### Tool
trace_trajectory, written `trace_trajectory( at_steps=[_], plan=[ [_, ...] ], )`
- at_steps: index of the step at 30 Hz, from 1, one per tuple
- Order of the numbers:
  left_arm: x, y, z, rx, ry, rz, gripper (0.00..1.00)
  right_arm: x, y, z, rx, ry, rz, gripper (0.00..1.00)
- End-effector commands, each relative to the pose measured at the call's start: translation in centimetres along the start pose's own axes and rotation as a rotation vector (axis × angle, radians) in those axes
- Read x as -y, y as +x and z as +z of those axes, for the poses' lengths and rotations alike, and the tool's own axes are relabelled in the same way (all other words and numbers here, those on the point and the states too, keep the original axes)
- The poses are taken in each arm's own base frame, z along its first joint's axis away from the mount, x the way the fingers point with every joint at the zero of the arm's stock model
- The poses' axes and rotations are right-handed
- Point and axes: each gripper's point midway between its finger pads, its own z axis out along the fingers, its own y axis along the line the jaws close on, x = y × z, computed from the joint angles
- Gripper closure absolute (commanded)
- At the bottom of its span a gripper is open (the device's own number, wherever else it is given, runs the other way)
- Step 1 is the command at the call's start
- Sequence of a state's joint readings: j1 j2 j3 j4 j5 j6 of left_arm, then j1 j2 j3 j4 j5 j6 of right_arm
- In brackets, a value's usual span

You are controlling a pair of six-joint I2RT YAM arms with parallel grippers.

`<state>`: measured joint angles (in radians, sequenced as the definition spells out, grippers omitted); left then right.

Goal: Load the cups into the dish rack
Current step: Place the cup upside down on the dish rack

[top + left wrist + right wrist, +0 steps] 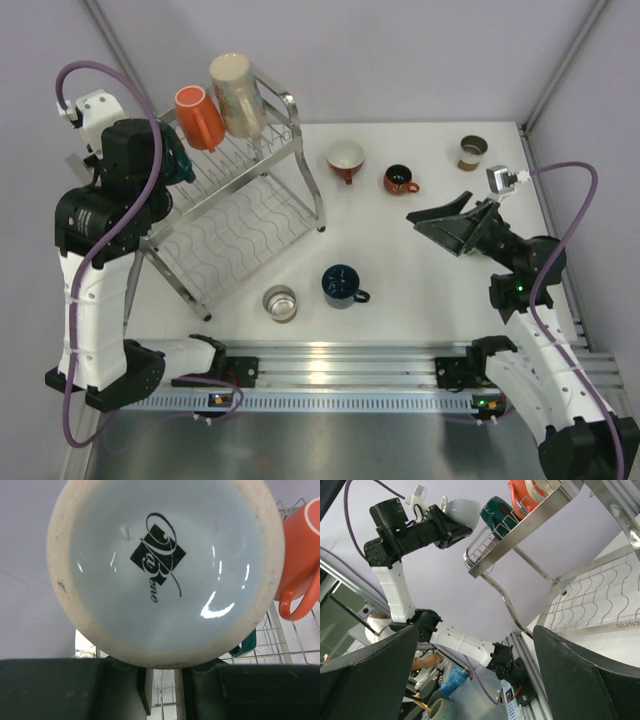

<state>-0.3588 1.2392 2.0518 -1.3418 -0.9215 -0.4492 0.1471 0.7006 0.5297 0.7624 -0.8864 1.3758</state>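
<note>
My left gripper [164, 672] is shut on a white cup [165, 565], whose printed base fills the left wrist view. In the right wrist view this cup [462, 507] hangs beside a dark teal cup [497, 512] on the dish rack's upper tier [520, 535]. An orange cup [200, 117] and a tall beige cup [237, 95] stand on the dish rack [300, 170]. My right gripper [440, 215] is open and empty above the table. On the table are a red cup [346, 158], a small dark-red cup [400, 180], a small brown cup [472, 152], a navy cup [342, 285] and a steel cup [280, 303].
The rack's lower tier [240, 240] holds nothing. The aluminium rail with both arm bases [340, 385] runs along the near edge. Grey walls close in the back and sides.
</note>
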Motion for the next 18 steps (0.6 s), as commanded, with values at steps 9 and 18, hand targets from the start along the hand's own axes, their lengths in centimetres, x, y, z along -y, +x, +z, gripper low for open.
trace_trajectory(
  at_steps=[9, 18],
  plan=[
    [-1.0, 0.7, -0.1, 0.0, -0.043, -0.077, 1.0, -1.2, -0.7, 0.1, -0.001, 0.004, -0.104, 0.02],
    [-0.7, -0.3, -0.4, 0.013, -0.017, -0.094, 1.0, -0.6, -0.6, -0.1, -0.025, 0.075, -0.145, 0.02]
  ],
)
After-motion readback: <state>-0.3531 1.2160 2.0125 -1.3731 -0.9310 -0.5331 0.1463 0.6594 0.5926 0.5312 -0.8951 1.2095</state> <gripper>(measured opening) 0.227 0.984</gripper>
